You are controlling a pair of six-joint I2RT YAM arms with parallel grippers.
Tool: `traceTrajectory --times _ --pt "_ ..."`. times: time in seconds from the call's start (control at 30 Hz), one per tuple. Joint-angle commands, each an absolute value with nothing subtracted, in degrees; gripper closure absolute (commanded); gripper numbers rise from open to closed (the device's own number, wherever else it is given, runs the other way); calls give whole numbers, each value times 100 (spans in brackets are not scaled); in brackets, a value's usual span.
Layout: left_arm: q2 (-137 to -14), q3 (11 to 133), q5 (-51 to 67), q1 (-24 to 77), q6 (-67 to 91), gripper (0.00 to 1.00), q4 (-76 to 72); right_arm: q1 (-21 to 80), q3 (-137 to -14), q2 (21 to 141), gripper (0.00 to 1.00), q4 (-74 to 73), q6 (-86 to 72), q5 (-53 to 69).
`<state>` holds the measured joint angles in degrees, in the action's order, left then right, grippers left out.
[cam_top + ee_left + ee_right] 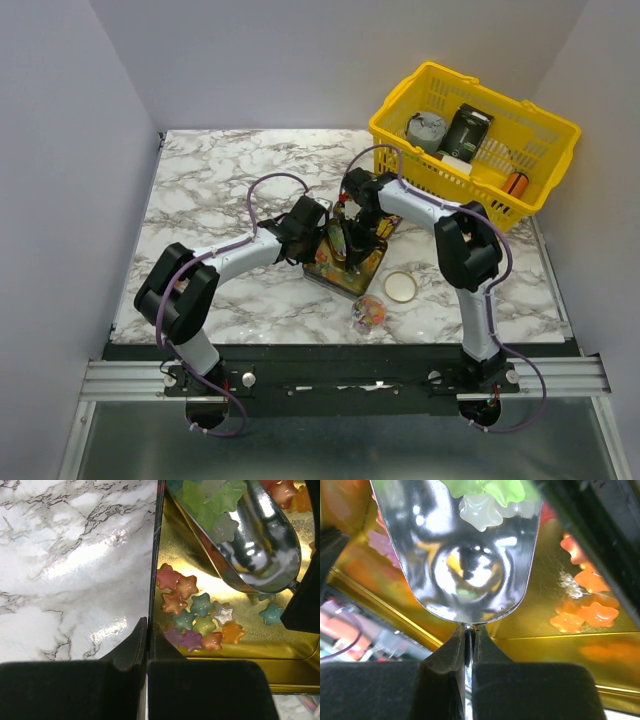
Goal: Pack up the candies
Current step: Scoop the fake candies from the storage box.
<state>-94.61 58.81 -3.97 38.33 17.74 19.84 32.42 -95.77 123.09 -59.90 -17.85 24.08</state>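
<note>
On the table (210,190): white and grey marble top, shiny, with plain pale walls (300,60) around it.
Back right corner: yellow basket (398,100) stands on the marble.
Where the candies (200,615) are: little stars in the gold tin (185,565) mid-table — a few green and white ones in the silver scoop (470,570).
Left gripper (148,640): pinching the tin's side wall.
Right gripper (468,635): pinching the scoop's handle — over the tin.
</note>
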Motion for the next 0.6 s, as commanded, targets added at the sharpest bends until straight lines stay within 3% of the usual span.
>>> traceTrajectory --times 0.0,0.57 --pt "-9457 6082 -395 3841 1916 100 2004 3287 -9045 12227 99 -4871 -1591 747" --pt "-9615 6407 -448 3806 2039 100 2109 3507 -8148 11268 99 -3911 -1186 501"
